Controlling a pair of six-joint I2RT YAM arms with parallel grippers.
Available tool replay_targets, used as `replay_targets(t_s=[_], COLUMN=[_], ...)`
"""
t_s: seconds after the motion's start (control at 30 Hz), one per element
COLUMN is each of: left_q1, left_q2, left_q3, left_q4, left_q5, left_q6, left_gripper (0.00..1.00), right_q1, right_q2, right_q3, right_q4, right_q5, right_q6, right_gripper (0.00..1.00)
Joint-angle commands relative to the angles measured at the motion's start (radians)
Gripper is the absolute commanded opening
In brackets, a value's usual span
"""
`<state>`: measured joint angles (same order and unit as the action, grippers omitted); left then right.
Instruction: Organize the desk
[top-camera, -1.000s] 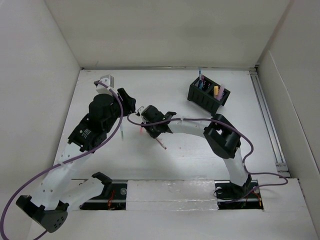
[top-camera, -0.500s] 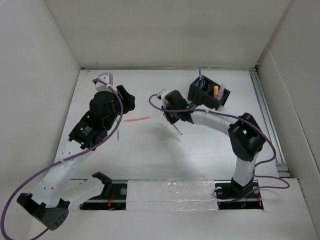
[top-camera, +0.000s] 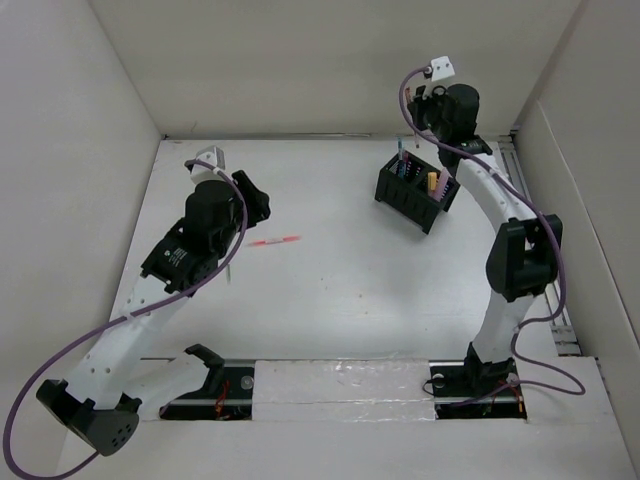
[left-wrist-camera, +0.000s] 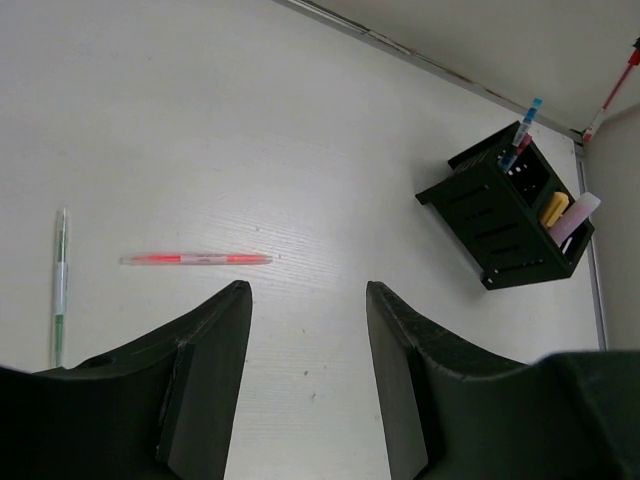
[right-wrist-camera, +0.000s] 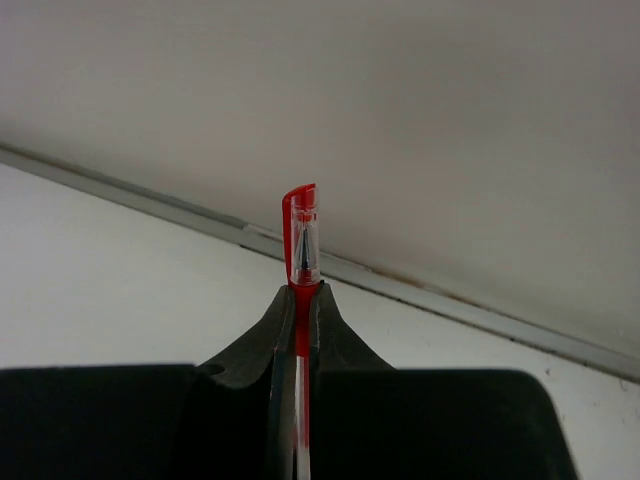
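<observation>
**Table** (top-camera: 400, 300): a flat white top, walled in white at the far, left and right sides, with a rail strip along the far edge.

**Left end effector** (left-wrist-camera: 308, 300): its jaws stood wide apart with nothing between them. It hung over the left half of the table, well apart from the pen holder.

**Pink-red pen** (left-wrist-camera: 195, 259): it lay flat on the left half, nearer the far edge, just beyond the open fingers and touching nothing.

**Green pen** (left-wrist-camera: 60, 285): it lay flat nearer the left edge, roughly square to the pink-red pen and apart from it. In the top view the left arm hid most of it.

**Pen holder** (top-camera: 415, 195): black and compartmented, it stood askew near the far right corner. A blue-tipped pen, a yellow item and a pale pink item stood in it; the other contents were too small to tell.

**Right end effector** (right-wrist-camera: 301, 292): it was clamped on a red pen (right-wrist-camera: 303, 235), whose capped end poked out past the fingertips. It was raised high over the far right corner, beyond the holder and in front of the back wall.
</observation>
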<state>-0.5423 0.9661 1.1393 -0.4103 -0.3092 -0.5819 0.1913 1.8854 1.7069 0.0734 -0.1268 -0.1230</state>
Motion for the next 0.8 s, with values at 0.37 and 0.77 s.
replay_targets(t_s=[0.37,0.77], left_q1=[0.001,0.001], left_q2=[-0.021,0.006], left_q3=[0.017,0.033], left_q4=[-0.056,-0.012], left_q5=[-0.082,-0.041], left_q6=[-0.101,-0.049], left_gripper=[0.46,0.46], right_q1=[-0.05,-0.05], right_q2=[0.067,-0.12], right_q3=[-0.218,-0.481], right_q4=[0.456,0.546], right_q5=[-0.246,-0.186], right_q6=[0.121,0.154], right_gripper=[0.0,0.53])
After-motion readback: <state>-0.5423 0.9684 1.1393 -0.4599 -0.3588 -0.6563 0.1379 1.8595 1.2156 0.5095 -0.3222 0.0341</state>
